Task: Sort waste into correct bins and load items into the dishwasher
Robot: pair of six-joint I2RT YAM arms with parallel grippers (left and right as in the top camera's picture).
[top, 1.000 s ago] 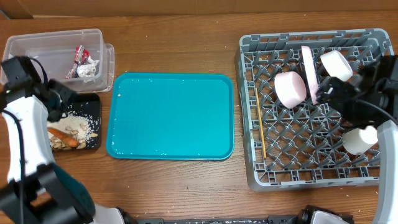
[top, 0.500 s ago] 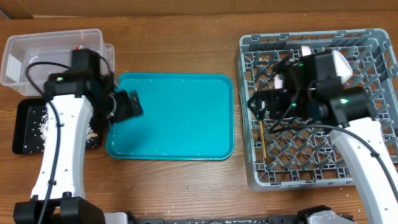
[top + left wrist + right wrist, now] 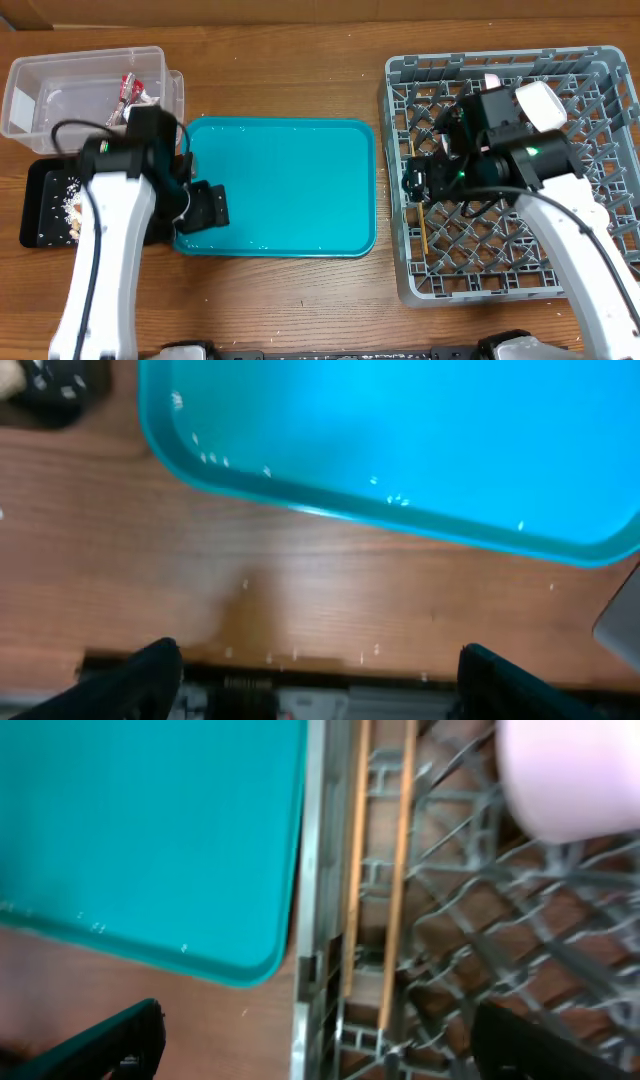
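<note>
Both of your grippers are empty. In the wrist views, the left gripper (image 3: 205,208) and the right gripper (image 3: 415,182) each show their fingers spread wide with nothing between them. The sorting looks all but done. The red wrapper (image 3: 127,87) lies in the clear tub (image 3: 40,75), and the rice scraps (image 3: 68,195) sit in the black tray (image 3: 40,215). The chopsticks (image 3: 400,860) lie side by side along the left wall of the dish rack (image 3: 500,62), with a pale bowl (image 3: 570,770) further in. Your right arm hides part of the rack. The teal tray (image 3: 280,190) holds only a few stray grains (image 3: 395,500) near its front edge, too small to pinch. I judge this to be the closing step. Lift both arms straight up, the right one clear of the rack's lattice before any sideways travel, and the left one away from the teal tray's rim.
</note>
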